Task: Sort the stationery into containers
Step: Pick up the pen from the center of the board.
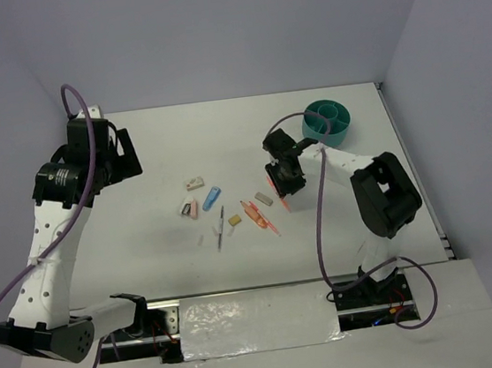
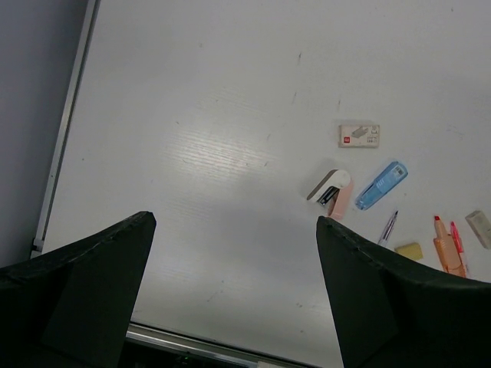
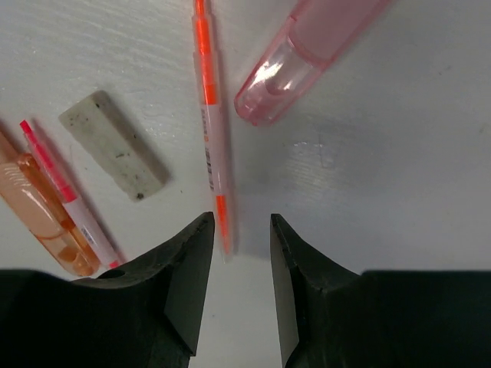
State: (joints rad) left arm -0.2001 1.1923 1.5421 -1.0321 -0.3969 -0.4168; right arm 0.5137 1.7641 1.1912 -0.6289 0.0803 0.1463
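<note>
- Top external: teal organiser cup (image 1: pixel 328 121), far right, well apart from scattered stationery (image 1: pixel 212 197).
- Left gripper (image 2: pixel 234 222): jaws wide, empty.
- Right gripper (image 3: pixel 242 218): jaws narrow, unclamped, straddling near tip of thin orange pen (image 3: pixel 209 115); an end grip may pivot, slip.

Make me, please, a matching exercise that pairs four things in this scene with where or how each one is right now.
Things:
1. teal organiser cup
2. grey eraser
3. thin orange pen
4. left gripper

Places or states:
A. one end in the gap between the right gripper's jaws
B. jaws wide apart, nothing between them
C. far right part of the table, beyond the scattered items
D. lying flat, touched by nothing

Pairs: 1-C, 2-D, 3-A, 4-B.
</note>
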